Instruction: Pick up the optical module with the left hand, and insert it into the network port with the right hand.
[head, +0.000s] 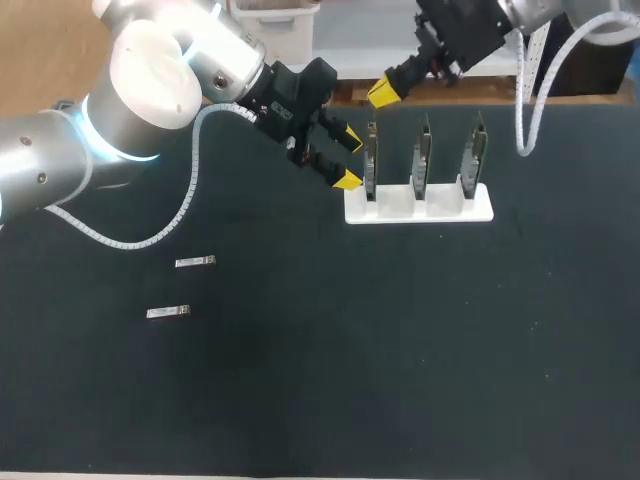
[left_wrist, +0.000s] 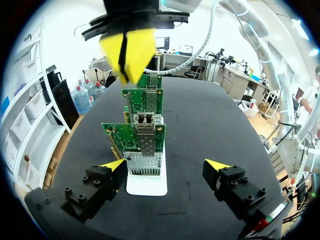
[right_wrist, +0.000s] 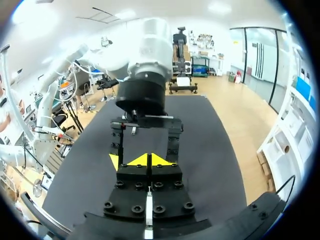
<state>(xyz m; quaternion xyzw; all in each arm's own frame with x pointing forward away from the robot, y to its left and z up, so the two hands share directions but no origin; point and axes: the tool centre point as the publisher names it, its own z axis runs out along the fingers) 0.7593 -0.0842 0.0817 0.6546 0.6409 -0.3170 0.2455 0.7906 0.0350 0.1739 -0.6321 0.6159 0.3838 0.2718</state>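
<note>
Two silver optical modules lie on the dark mat at the left, one (head: 195, 262) a little farther back than the other (head: 168, 313). Three green network cards stand upright in a white holder (head: 420, 210). My left gripper (head: 348, 158) is open and empty, its fingers spread beside the leftmost card (head: 371, 160). In the left wrist view that card (left_wrist: 142, 137) stands just ahead, between the open fingertips (left_wrist: 112, 166). My right gripper (head: 383, 93) is shut above the same card and shows nothing in it; its joined yellow tips (left_wrist: 127, 50) hang over the row of cards.
The white holder (left_wrist: 146, 184) sits at the back middle of the mat. My left arm's wrist (right_wrist: 142, 97) is close in front of the right gripper (right_wrist: 148, 160). The cable (head: 150, 235) of the left arm loops over the mat near the modules.
</note>
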